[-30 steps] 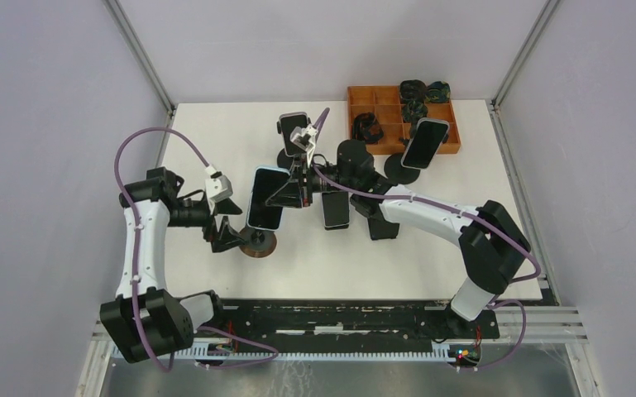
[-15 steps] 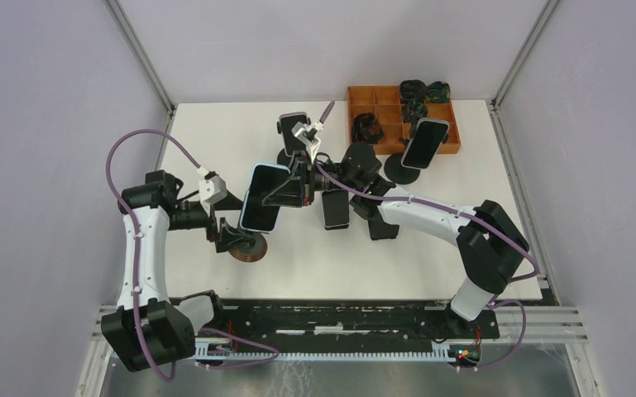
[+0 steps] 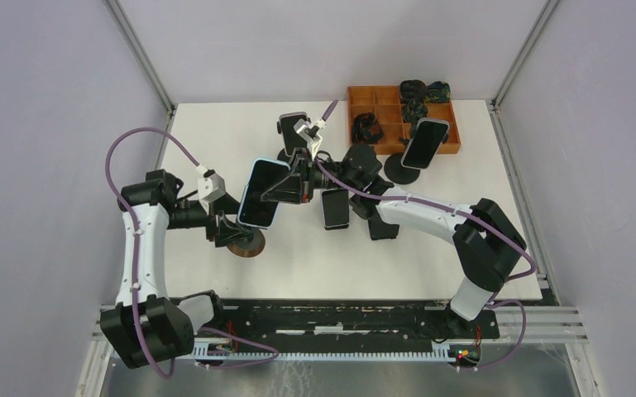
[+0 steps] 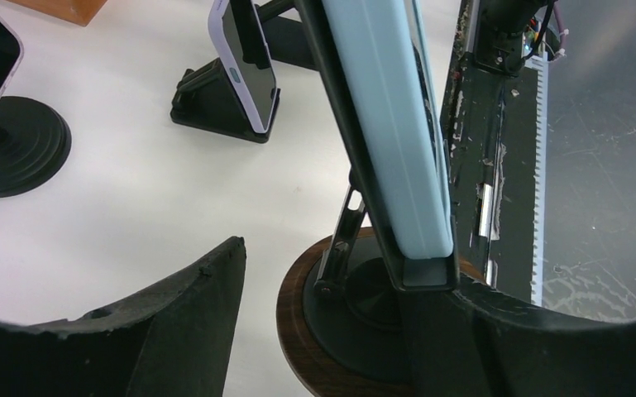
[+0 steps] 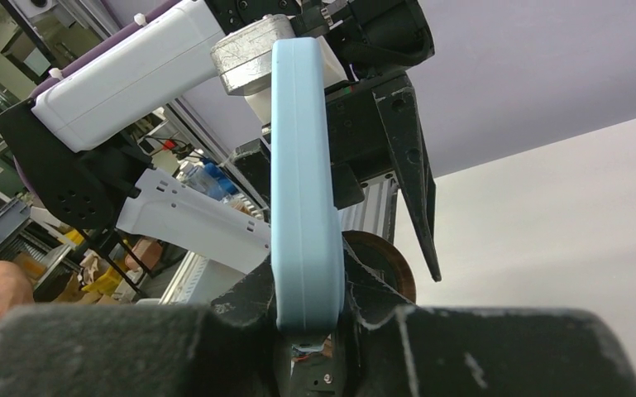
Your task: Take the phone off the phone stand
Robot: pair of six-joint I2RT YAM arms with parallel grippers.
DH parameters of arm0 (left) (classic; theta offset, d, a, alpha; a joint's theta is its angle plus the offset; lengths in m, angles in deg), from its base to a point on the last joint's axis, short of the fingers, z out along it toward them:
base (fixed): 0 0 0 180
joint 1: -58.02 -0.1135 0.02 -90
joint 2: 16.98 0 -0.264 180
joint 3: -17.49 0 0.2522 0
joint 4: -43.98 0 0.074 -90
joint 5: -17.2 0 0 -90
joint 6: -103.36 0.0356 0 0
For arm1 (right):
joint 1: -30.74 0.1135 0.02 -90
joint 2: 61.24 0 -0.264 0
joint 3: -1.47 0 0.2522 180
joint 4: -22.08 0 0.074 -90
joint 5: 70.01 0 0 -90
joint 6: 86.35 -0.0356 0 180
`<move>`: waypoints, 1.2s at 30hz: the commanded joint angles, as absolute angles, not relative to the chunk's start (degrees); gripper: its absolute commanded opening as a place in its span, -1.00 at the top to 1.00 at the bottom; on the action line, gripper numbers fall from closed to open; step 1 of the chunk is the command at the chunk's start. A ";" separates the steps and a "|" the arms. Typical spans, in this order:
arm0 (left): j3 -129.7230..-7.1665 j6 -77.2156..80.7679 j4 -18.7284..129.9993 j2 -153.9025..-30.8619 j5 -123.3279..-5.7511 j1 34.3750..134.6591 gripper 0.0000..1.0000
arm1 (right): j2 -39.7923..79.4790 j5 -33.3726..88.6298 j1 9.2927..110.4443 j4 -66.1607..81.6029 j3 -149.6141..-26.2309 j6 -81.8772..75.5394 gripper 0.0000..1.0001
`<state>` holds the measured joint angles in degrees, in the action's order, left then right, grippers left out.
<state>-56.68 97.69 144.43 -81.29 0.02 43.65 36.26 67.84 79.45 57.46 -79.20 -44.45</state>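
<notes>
A light blue phone (image 3: 262, 193) leans in a black phone stand (image 4: 422, 273) on a round wooden base (image 3: 244, 241). In the left wrist view, the phone's (image 4: 389, 124) lower edge sits in the stand's cradle. My right gripper (image 3: 294, 186) is shut on the phone's edge; its fingers (image 5: 248, 306) press both faces of the phone (image 5: 302, 182). My left gripper (image 3: 226, 227) is open and straddles the wooden base (image 4: 298, 331). One finger (image 4: 174, 331) stands apart from the base; the other sits against the cradle side.
A second phone (image 3: 294, 131) stands behind. A third (image 3: 424, 142) is on a black round stand (image 3: 401, 169) at the right. A dark phone (image 3: 335, 208) leans under my right arm. An orange tray (image 3: 380, 98) with dark items sits at the back right.
My left gripper has risen slightly and its jaws have narrowed. The stand and phone have shifted slightly left with my right gripper still on the phone.
</notes>
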 commanded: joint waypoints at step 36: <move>-59.37 93.13 141.75 -80.10 5.89 48.27 -0.62 | 32.85 71.50 81.30 64.30 -86.61 -47.42 1.00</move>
<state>-59.65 95.16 142.66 -80.35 2.62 47.49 32.96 73.57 79.97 52.54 -81.41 -43.49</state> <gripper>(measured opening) 0.827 0.219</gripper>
